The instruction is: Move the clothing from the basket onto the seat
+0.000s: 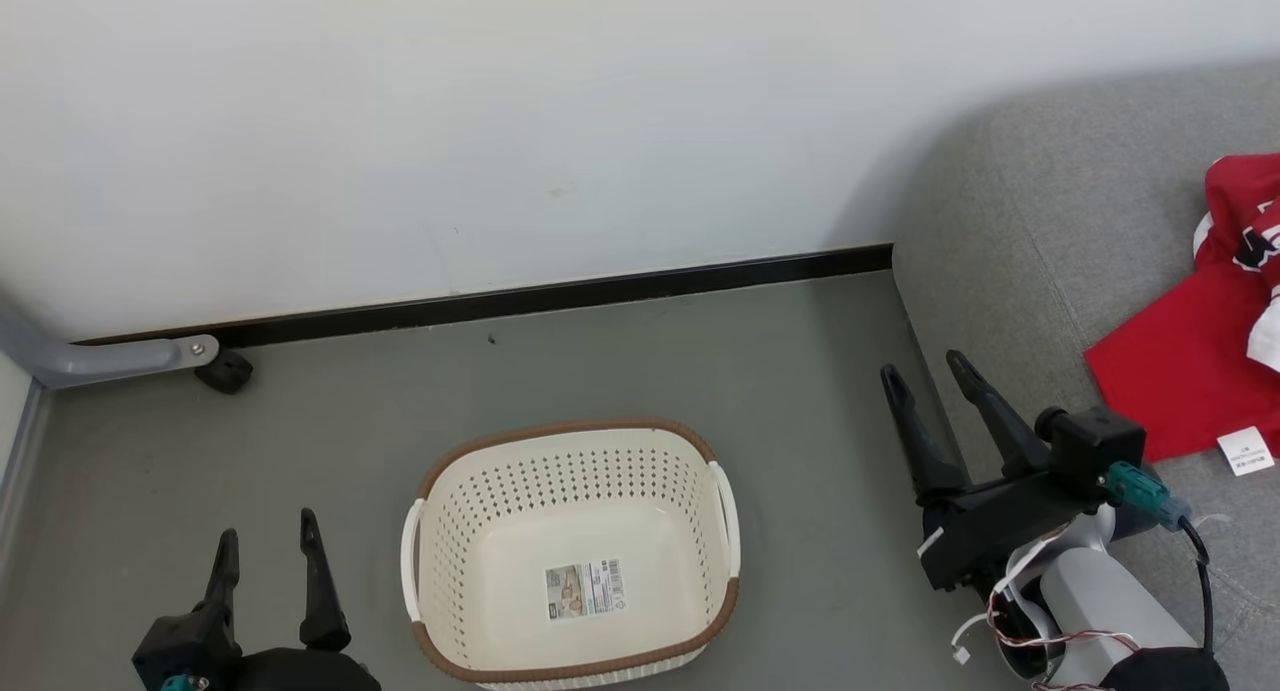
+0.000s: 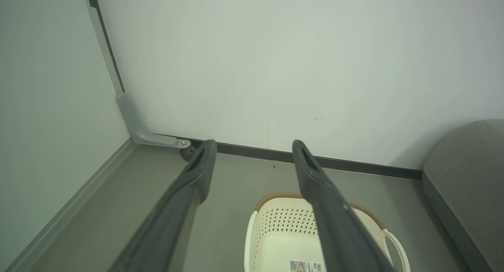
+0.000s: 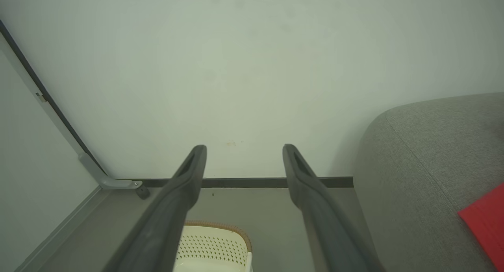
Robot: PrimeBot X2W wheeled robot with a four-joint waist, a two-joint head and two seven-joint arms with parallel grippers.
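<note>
The basket, its bottom bare but for a label sticker, stands on open floor left of the seat where the red clothing lies, with the left gripper beside the basket and the right gripper at the seat's edge, both with fingers spread apart.

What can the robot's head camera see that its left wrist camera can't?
The head view has the red clothing lying on the seat, with its white tag, and the open right claw. The left wrist view instead has the grey strip running up the room's corner. Both have the cream basket, the seat's edge, the dark baseboard and the open left claw.
</note>
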